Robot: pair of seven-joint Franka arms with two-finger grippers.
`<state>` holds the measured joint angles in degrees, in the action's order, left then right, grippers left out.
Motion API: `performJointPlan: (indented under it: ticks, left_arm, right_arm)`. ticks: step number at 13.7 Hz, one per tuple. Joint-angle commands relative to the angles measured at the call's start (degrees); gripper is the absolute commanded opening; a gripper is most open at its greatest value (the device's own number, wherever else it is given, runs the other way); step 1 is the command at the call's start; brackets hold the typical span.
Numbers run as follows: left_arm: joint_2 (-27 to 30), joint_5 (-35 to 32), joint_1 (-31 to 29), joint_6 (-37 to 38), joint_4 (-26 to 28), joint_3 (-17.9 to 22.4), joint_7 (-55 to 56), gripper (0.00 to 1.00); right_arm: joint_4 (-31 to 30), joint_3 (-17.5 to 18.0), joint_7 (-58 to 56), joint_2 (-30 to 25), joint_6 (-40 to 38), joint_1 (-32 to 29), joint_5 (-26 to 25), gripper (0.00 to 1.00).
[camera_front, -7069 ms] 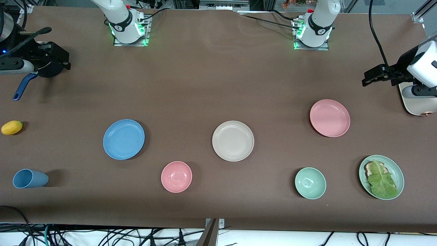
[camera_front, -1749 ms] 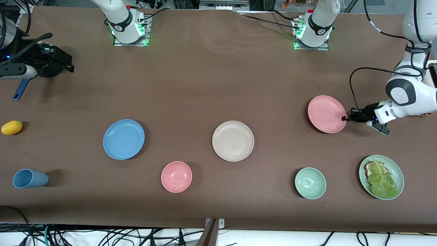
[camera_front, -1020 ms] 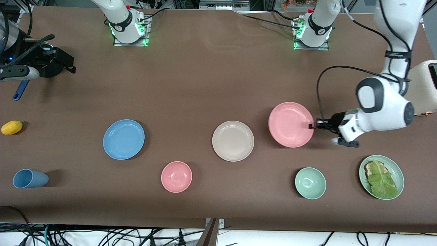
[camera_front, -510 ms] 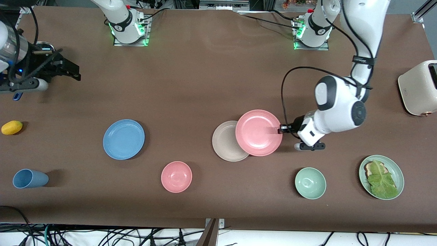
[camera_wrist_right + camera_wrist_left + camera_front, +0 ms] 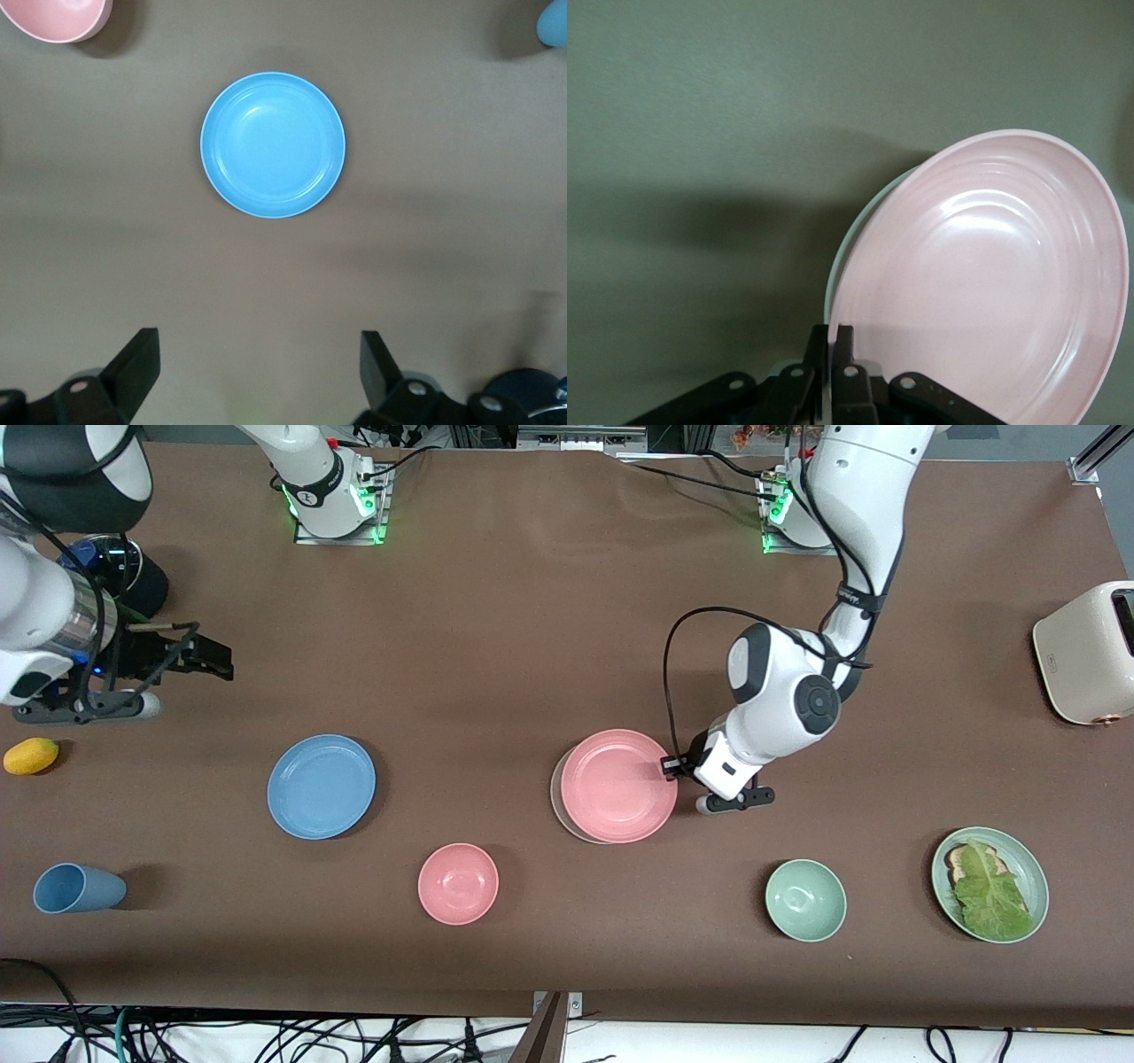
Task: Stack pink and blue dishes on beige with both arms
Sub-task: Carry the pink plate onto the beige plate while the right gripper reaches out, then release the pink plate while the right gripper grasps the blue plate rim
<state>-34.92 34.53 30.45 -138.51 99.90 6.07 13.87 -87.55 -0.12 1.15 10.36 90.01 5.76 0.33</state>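
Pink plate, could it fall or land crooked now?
Maybe. The left end effector pinches only the rim of the pink plate, so it could tip or slip. It also sits a bit off-centre over the beige plate, toward the left arm's end, so releasing now might leave it lopsided.

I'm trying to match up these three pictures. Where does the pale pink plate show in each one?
Front view: pink plate mid-table, over the beige plate, its rim pinched by the left gripper.
Left wrist view: pink plate fills much of the picture.
Right wrist view: not in it; the only plate there is the blue one.
Shared landmark: beige plate's edge.
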Motion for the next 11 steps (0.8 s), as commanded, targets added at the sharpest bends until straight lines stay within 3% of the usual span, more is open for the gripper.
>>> performJointPlan:
  ticks: [1,11]
  left_arm:
    - [-2.8,0.8,1.8,-0.7,-3.6,1.0,2.3,0.0]
    - [-1.6,0.1,3.9,-1.4,0.6,1.3,0.0,0.0]
  right_arm:
    - [0.1,0.0,-0.5,1.0,1.7,0.0,-0.6,1.0]
    - [-13.8,-0.3,-0.8,5.4,25.6,-0.7,-0.6,1.0]
